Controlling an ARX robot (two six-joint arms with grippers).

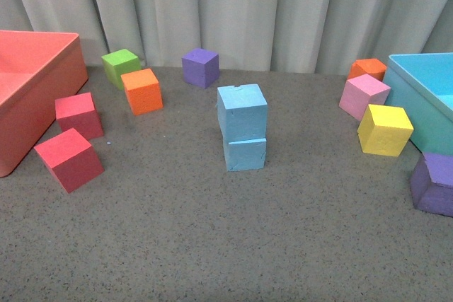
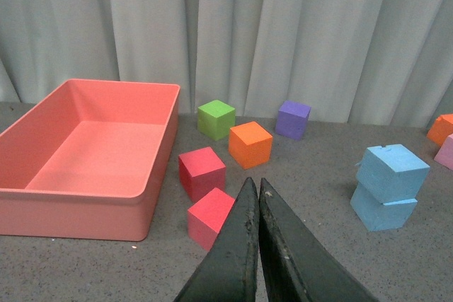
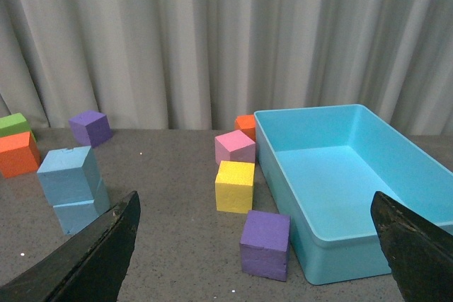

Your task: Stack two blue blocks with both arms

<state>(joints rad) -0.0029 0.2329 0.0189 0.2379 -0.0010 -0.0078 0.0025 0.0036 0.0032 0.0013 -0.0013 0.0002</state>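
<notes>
Blue blocks: two, stacked at the middle of the grey table [image 1: 212,245]. Upper blue block [image 1: 242,112] sits on lower blue block [image 1: 245,153], twisted slightly and overhanging it a little; no gripper touches either.

Left gripper [image 2: 257,196]: fingers pressed together, tips meeting, nothing between them; hangs over the table near a red cube [image 2: 210,216], well apart from the stack.

Right gripper [image 3: 258,210]: fingers spread wide, one at each lower corner of the right wrist view, holding nothing; the stack lies off to one side, the turquoise bin [image 3: 396,150] to the other.

Neither arm shows in the front view.

Surroundings, left side of the front view: coral bin [image 1: 53,79], two red cubes, the farther red cube [image 1: 78,114] beside the bin, an orange cube [image 1: 142,90] and a green cube [image 1: 120,66] touching behind it.

Back centre: purple cube [image 1: 199,67] before the grey curtain [image 1: 248,5].

Right side: pink cube [image 1: 364,95], second orange cube [image 1: 367,69] behind it, yellow cube [image 1: 384,129] just beside the turquoise bin, second purple cube [image 1: 434,184] nearest the camera
</notes>
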